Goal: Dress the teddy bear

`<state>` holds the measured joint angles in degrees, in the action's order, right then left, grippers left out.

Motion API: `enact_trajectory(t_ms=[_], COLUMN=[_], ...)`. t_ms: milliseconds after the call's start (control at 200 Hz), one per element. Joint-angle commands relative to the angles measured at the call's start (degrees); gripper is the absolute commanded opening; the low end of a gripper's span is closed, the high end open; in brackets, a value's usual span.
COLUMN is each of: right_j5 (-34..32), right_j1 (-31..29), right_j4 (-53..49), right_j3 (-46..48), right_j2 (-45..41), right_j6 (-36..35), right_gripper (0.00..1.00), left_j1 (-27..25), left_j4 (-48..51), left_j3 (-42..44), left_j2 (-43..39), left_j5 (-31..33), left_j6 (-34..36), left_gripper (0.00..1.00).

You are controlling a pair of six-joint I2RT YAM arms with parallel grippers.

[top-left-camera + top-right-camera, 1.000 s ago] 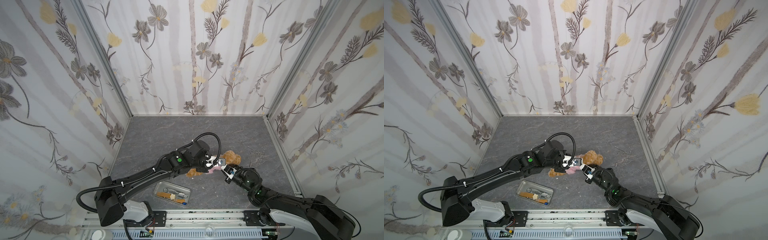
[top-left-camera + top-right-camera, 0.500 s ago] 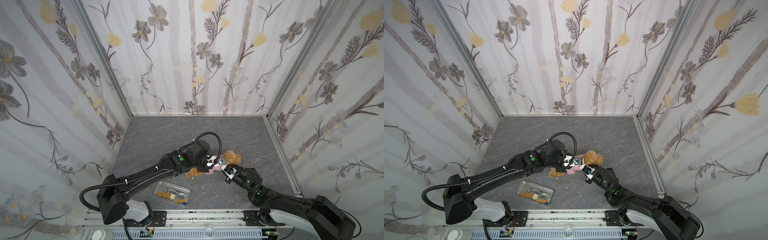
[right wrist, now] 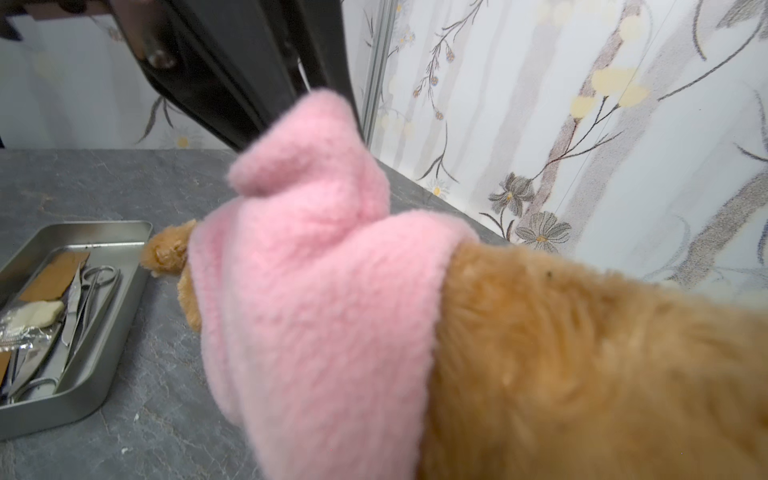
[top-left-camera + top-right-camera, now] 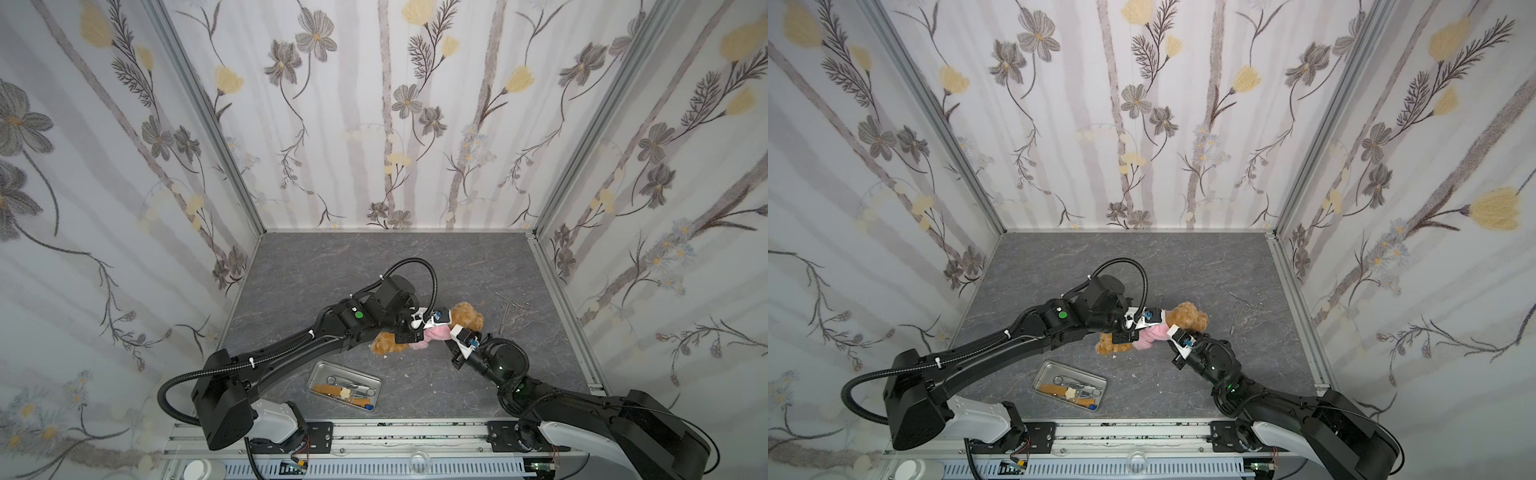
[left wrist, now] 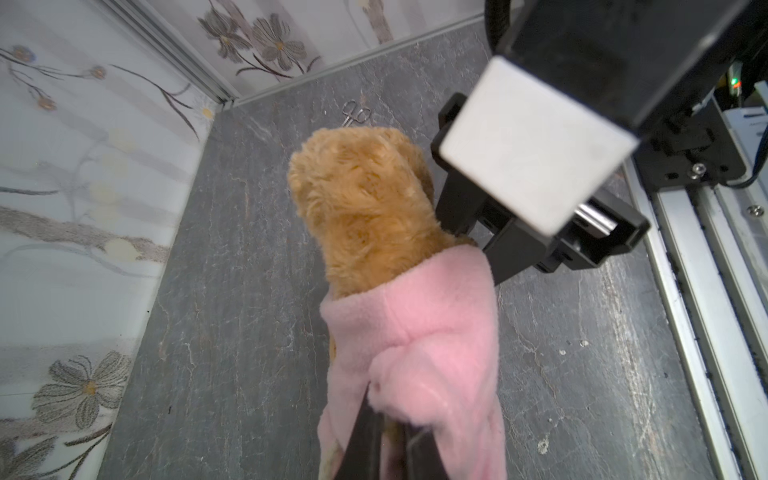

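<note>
teddy bear lying, pink shirt around torso

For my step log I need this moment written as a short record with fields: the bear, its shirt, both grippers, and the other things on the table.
teddy bear: between the two grippers, head and legs bare
pink shirt: around the bear's body, up to the neck
left gripper: shut on a fold of the pink shirt
right gripper: at the bear's neck by the shirt's edge; grip unclear
metal tray: on the table near its front edge, holds instruments, apart from the bear
loose forceps: on the table beyond the bear's head, untouched
</note>
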<state>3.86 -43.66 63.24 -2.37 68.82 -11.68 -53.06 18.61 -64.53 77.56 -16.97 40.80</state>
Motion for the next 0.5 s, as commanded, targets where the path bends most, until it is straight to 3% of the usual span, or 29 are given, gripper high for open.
enact_trajectory(t_ms=[0,290,495], right_j5=[-4.24,-6.18,-7.80], right_j1=[0.29,0.21,0.24], right_j4=[10.85,11.19,15.35], right_j3=[0.61,0.38,1.00], right_j2=[0.62,3.13,7.15], right_j6=[4.81,6.31,6.64], right_gripper=[0.00,0.00,0.00], left_j1=[0.91,1.68,1.92], left_j4=[-6.39,-14.87,-19.28], left_j3=[2.38,4.38,6.03], left_j2=[-3.95,-9.12,-11.64], left_j5=[-1.74,-1.89,-5.83], left_j6=[-4.90,-12.59,-21.31], left_gripper=[0.00,0.00,0.00])
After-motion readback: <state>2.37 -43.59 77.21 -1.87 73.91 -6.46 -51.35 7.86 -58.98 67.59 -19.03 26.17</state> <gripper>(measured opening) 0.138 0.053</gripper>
